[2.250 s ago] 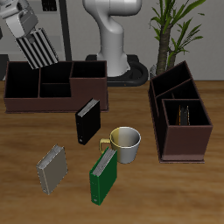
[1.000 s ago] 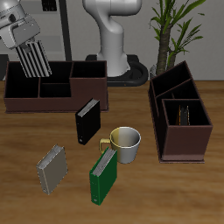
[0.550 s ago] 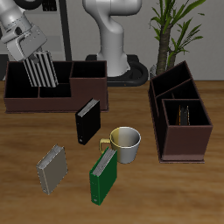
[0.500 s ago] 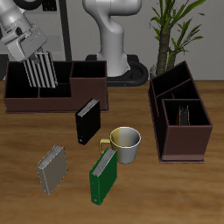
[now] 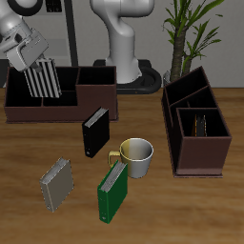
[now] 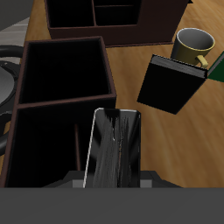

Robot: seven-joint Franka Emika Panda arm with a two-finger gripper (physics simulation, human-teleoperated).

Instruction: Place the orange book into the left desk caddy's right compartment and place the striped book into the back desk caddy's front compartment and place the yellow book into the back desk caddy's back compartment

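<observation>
Mid-table, the black book [image 5: 94,133] is sitting untouched. Farther back, your gripper [image 5: 36,65] is pinching the striped book [image 5: 43,82], which is standing upright now and dropping lower over the back desk caddy [image 5: 95,103]. Release is probably nearing, so check the compartment.

Gripper [image 5: 36,63] pts down, tilted; fingers clamped on striped book [image 5: 43,81], prob. firm grip.

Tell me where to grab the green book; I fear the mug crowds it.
Probably from above: the green book stands upright, so its top edge is free. Pinch across its thin width at the end away from the mug, which sits close behind it.
</observation>
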